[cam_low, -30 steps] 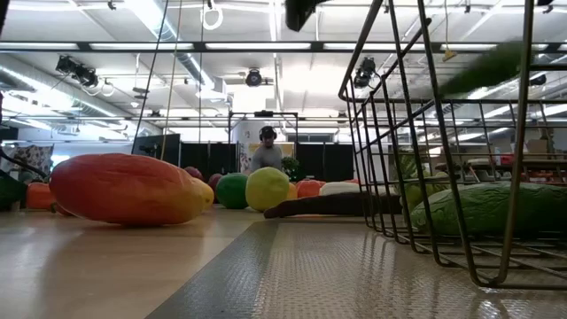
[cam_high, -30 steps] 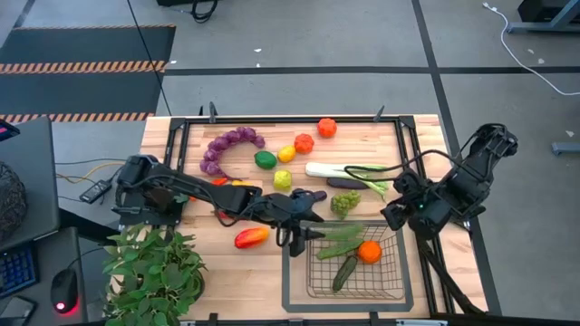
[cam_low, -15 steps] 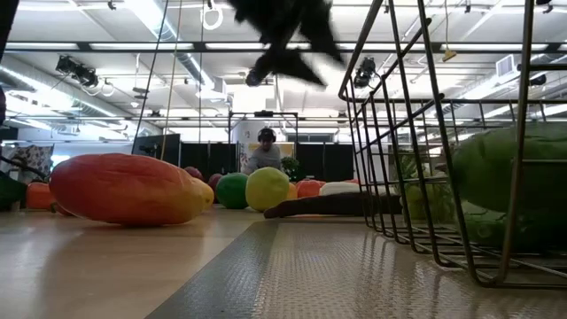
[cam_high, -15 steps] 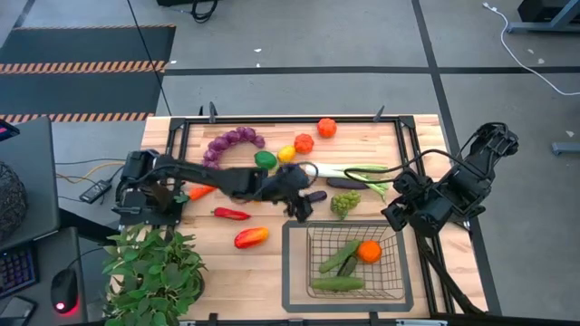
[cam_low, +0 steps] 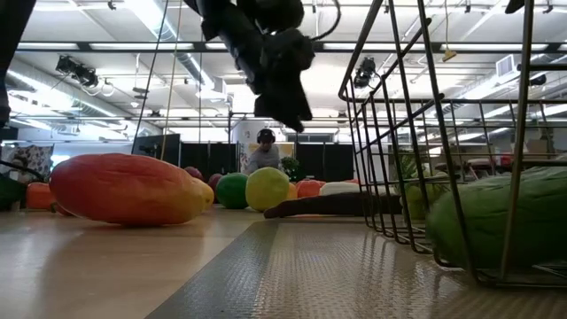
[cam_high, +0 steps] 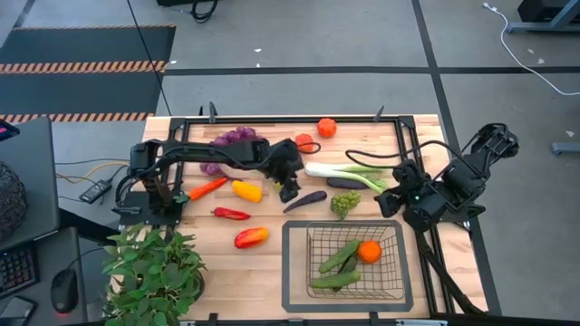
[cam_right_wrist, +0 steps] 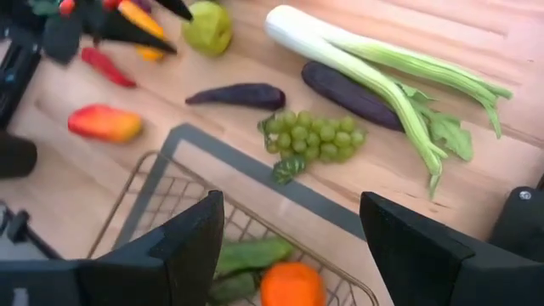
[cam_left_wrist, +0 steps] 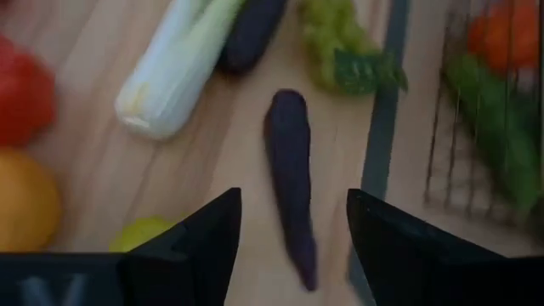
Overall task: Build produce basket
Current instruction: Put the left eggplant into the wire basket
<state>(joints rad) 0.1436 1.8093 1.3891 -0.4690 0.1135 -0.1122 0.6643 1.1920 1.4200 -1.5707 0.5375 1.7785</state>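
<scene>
The wire basket (cam_high: 288, 272) stands near the table's near edge and holds three green cucumbers (cam_high: 337, 257) and an orange tomato (cam_high: 368, 252). My left gripper (cam_high: 290, 187) hangs open above the table, just beyond the basket's far-left corner. In its wrist view (cam_left_wrist: 293, 194) a long dark purple vegetable (cam_left_wrist: 289, 170) lies on the wood below the fingers. Green grapes (cam_high: 344, 204), a leek (cam_high: 349, 171) and an eggplant (cam_high: 347, 184) lie to its right. My right gripper (cam_high: 396, 201) waits open at the table's right edge, and its wrist view (cam_right_wrist: 289, 200) looks over the basket (cam_right_wrist: 170, 183).
Purple grapes (cam_high: 231, 138) and red tomatoes (cam_high: 327, 128) lie near the far edge. A carrot (cam_high: 207, 188), yellow pepper (cam_high: 246, 190), red chili (cam_high: 231, 215) and red-orange pepper (cam_high: 251, 237) lie left of the basket. A potted plant (cam_high: 149, 272) fills the near-left corner. A black rail (cam_high: 272, 119) frames the tabletop.
My left gripper has drawn back from the basket's far-left corner toward the far edge and has come down. A green cucumber that lay high at the basket's far side has dropped and now rests on the basket's floor.
</scene>
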